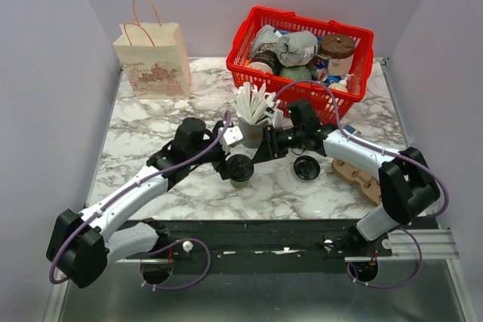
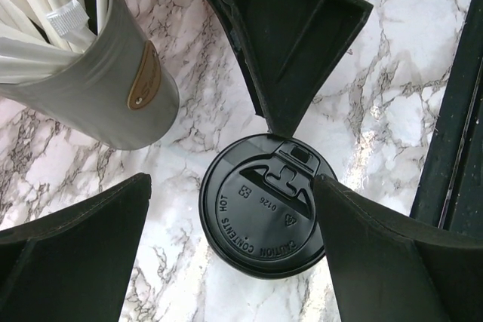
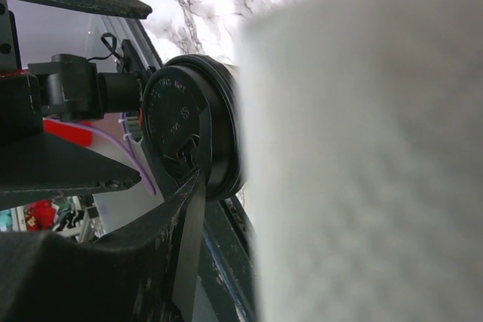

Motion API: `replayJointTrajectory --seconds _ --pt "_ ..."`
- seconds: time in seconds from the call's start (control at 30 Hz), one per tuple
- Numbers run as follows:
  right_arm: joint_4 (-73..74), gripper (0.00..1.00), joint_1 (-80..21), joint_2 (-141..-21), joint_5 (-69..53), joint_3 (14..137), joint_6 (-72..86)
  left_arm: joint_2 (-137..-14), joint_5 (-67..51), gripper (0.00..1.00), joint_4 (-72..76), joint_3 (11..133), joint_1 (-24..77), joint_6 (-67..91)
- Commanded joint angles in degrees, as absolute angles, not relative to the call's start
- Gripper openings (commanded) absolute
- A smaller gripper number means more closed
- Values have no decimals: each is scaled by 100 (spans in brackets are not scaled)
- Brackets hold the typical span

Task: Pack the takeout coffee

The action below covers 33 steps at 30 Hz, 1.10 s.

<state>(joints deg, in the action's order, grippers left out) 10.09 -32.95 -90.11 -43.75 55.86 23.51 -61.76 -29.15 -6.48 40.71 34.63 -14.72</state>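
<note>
The takeout coffee [image 1: 240,169] stands on the marble near the front middle, a dark-green cup under a black lid [image 2: 264,209]. My left gripper [image 1: 235,162] hangs over it, open, with a finger on either side. In the left wrist view the right finger [image 2: 362,246] meets the lid's rim and the left finger [image 2: 75,246] stands apart. My right gripper [image 1: 260,148] reaches in from the right, rolled on its side. One of its fingers [image 2: 294,43] points at the lid's far rim. The right wrist view shows that finger [image 3: 173,239] beside the lid [image 3: 192,122]; the other finger is hidden.
A grey cup of white sticks [image 1: 251,127] stands just behind the coffee. A red basket [image 1: 249,77] full of items sits at the back, a paper bag [image 1: 153,58] at back left. A black round lid [image 1: 306,167] and a cardboard carrier [image 1: 361,177] lie to the right.
</note>
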Motion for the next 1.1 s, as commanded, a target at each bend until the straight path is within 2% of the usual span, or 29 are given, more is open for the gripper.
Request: replayJointTrajectory --seconds 0.0,0.3,0.47,0.5,0.53,0.6,0.77,1.07 --pt "1265 44 -3331 -8921 -4201 5809 2093 -5994 -2699 96 -738 4087 3489 -1284" --pt "1529 58 -3340 -8429 -4517 5792 1608 -5485 -2031 96 -826 4061 3375 -432" --pt "1503 67 -3348 -8289 -4562 5626 1862 -5239 -2100 97 -879 3719 2893 499" --pt "1181 70 -3340 -8210 -4588 5486 2002 -5195 -2275 97 -862 3639 2787 753" --pt "978 83 -3340 -8000 -4544 5197 2178 -5177 -2372 97 -835 3569 2699 904" --pt "172 95 -3375 -7709 -4239 4801 2732 -5168 -2723 97 -695 3323 2427 1254" --pt "53 95 -3638 -7559 -3745 4633 3338 -5159 -3225 97 -89 2814 2145 1976" --pt "-1449 88 -3718 -7717 -3946 3894 3892 -5423 -3613 97 923 2479 1995 3330"
